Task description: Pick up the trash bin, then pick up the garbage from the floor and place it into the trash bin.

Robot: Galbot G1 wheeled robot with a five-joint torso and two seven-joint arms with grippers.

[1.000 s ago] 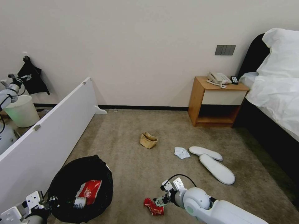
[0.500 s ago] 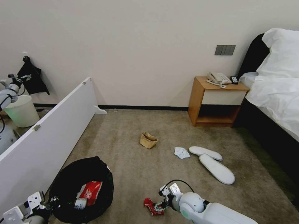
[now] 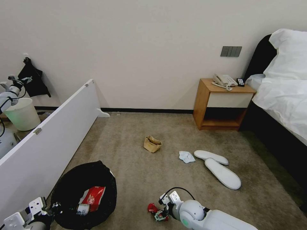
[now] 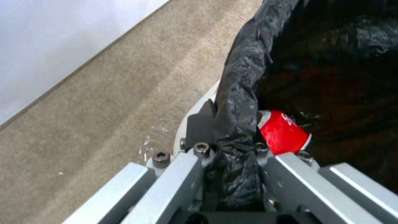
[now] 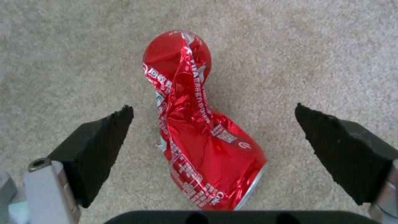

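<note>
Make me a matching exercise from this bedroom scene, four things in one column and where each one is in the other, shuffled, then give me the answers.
Column one:
1. can
2. snack packet
3. phone
4. tissue

Column two:
A. on the nightstand
B. inside the trash bin, whose rim the left gripper clamps
C. on the floor beside the slippers
D. on the floor between the open fingers of the right gripper

Pairs: 1-D, 2-B, 3-A, 4-C
</note>
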